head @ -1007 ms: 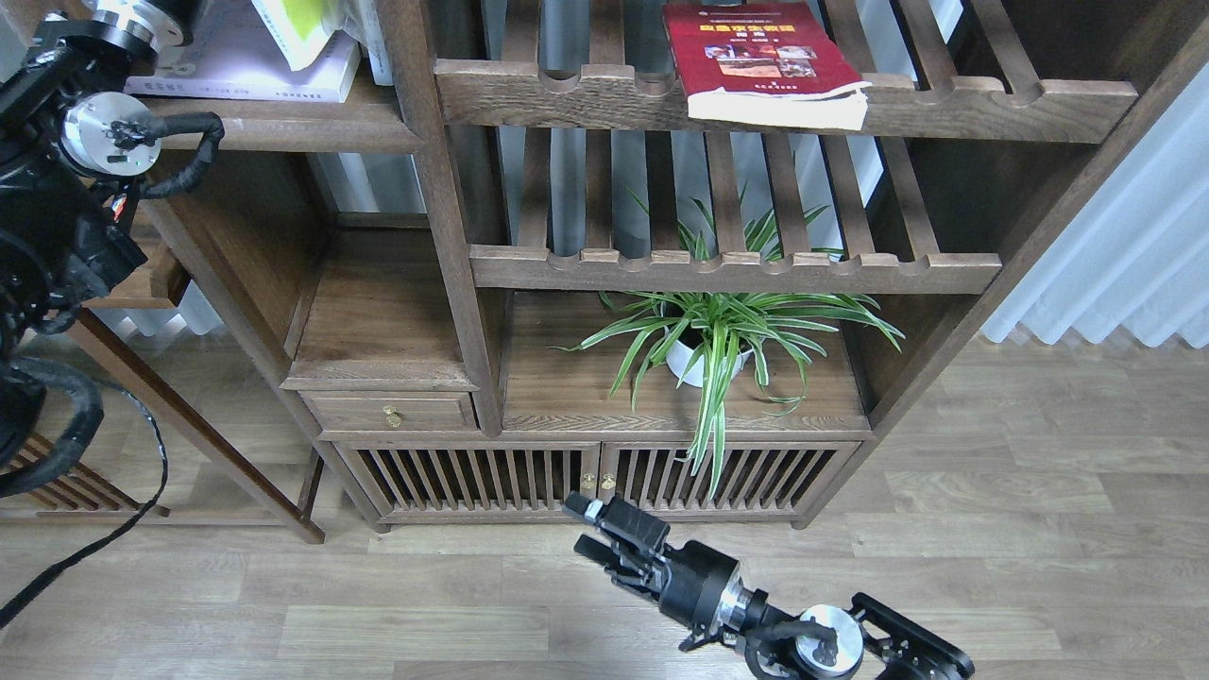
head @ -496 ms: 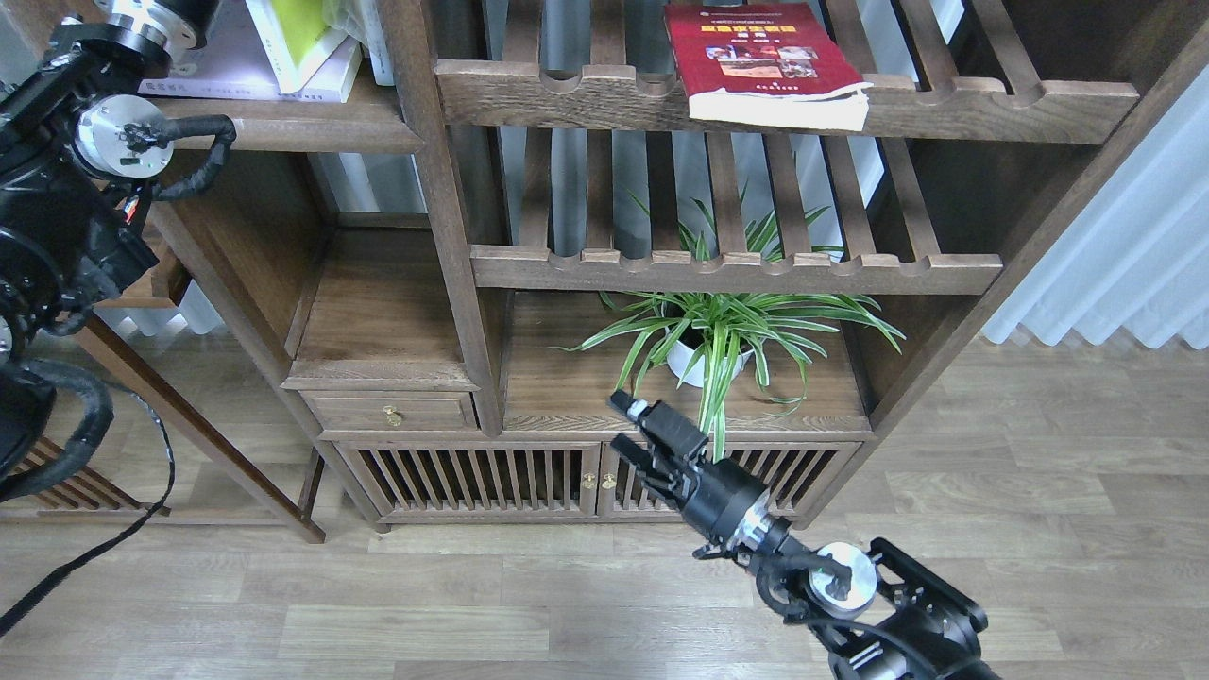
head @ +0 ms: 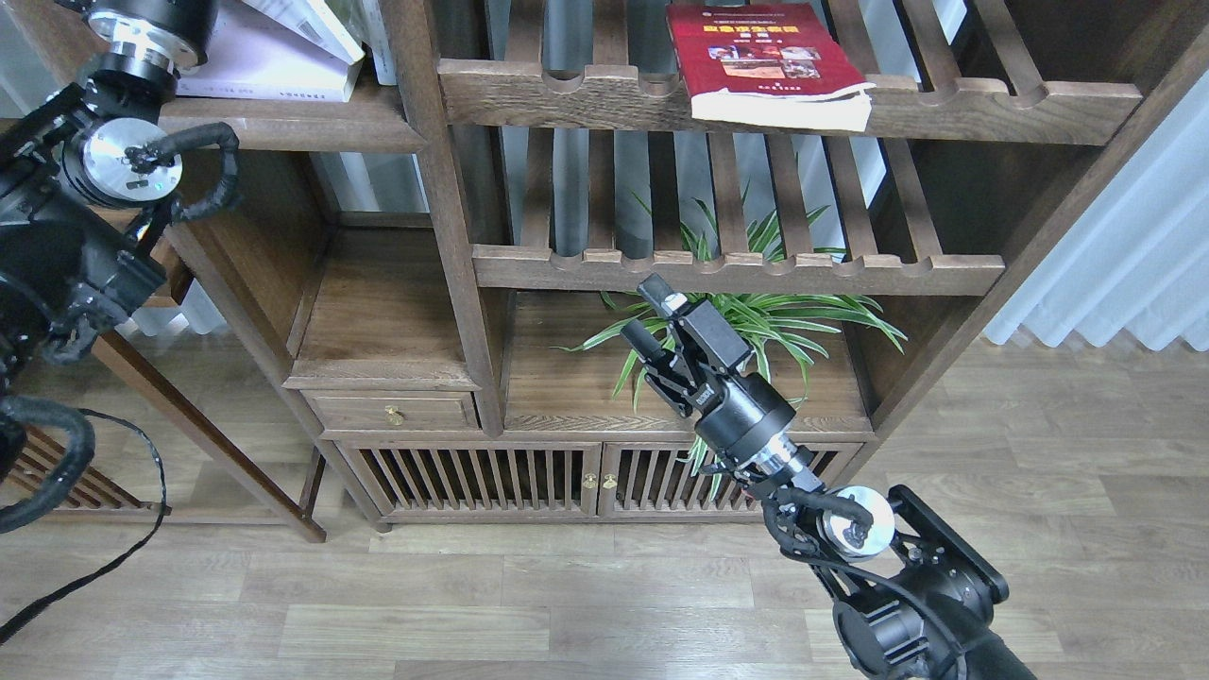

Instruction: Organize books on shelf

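— Lying flat, your dark red book (head: pixel 763 59) overhangs the notched rail of the top slatted rack (head: pixel 945 99); the pale book (head: pixel 269 68) sits on the solid brown shelf (head: pixel 312 118).

— And your grippers?

— Right gripper (head: pixel 652 312): fingers apart, empty, before the spider plant (head: pixel 746 326). Left one is out of sight. Plank floor (head: pixel 472 604) below.

Spider plant (head: pixel 746 326) in white pot, slatted racks (head: pixel 737 269), perhaps curtain (head: pixel 1124 255).
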`<state>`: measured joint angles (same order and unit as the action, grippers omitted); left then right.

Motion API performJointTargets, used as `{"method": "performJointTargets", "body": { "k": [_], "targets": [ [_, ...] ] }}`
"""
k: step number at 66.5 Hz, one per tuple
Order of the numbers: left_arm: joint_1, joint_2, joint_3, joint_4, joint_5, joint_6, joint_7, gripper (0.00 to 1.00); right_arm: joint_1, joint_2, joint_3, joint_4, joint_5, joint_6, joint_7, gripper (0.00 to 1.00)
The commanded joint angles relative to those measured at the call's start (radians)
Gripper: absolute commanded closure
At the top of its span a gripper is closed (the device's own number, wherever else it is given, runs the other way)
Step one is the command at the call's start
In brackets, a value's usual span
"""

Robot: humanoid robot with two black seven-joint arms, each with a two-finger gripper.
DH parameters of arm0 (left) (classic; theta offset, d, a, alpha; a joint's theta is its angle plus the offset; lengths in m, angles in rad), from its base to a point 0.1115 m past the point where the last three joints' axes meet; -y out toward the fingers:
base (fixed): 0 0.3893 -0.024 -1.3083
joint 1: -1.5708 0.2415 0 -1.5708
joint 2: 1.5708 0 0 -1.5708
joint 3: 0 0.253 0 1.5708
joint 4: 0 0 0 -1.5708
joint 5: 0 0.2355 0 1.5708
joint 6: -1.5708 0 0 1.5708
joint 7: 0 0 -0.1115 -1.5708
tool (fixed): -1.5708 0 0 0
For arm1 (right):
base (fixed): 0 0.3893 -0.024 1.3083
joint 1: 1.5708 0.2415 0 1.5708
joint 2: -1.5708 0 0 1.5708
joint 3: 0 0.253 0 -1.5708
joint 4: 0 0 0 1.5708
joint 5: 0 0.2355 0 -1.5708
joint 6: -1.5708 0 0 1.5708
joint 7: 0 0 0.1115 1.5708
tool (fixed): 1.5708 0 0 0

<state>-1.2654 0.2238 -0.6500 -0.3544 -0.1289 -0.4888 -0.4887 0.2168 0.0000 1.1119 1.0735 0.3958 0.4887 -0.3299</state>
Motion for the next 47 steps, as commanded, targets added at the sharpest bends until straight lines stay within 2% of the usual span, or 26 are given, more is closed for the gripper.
{"method": "performJointTargets", "body": {
  "k": [1, 15, 23, 29, 40, 47],
  "targets": [
    [0.034, 0.017, -0.022, -0.017, -0.001, 0.0, 0.0, 0.0, -0.001, 0.0, 0.0, 0.0, 0.0, 0.0, 0.0, 0.01],
    [0.106, 0.08, -0.056, -0.092, -0.001, 0.0, 0.0, 0.0, -0.019, 0.0, 0.0, 0.002, 0.001, 0.0, 0.006, 0.01],
    [0.133, 0.108, -0.049, -0.144, 0.005, 0.0, 0.0, 0.0, -0.019, 0.0, 0.003, 0.005, 0.011, 0.0, 0.046, 0.01],
    [0.144, 0.111, -0.053, -0.159, 0.003, 0.0, 0.0, 0.0, -0.019, 0.0, 0.012, 0.009, 0.012, 0.0, 0.055, 0.01],
    [0.222, 0.187, -0.057, -0.345, -0.003, 0.0, 0.0, 0.0, -0.01, 0.0, 0.028, 0.022, 0.012, 0.0, 0.054, 0.01],
    [0.328, 0.259, -0.079, -0.533, -0.008, 0.0, 0.0, 0.0, 0.004, 0.0, 0.055, 0.052, 0.012, 0.0, 0.054, 0.01]
  ]
}}
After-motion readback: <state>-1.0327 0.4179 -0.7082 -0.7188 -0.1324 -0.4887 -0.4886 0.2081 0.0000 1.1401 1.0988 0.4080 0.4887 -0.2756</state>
